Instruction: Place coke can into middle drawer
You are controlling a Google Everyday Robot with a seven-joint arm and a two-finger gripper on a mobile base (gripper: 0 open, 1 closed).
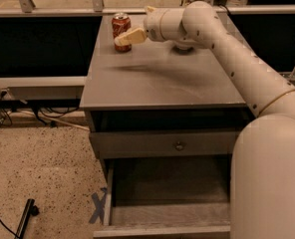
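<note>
The coke can [121, 28], red with white script and a silver top, stands upright at the far left of the grey cabinet top [162, 81]. My gripper [139, 24] hovers just right of the can and is open. One tan finger [130, 37] crosses in front of the can's lower right side, and the other fingertip [150, 8] sits higher and behind. The can is not between them. The middle drawer [167, 215] is pulled out at the bottom, its plank floor bare.
A closed grey drawer front with a round knob [179, 145] sits above the open drawer, under a dark open slot. My arm [237, 59] sweeps in from the right and hides most of the white bowl. A blue tape cross [97, 207] and a black tool [25, 224] lie on the speckled floor.
</note>
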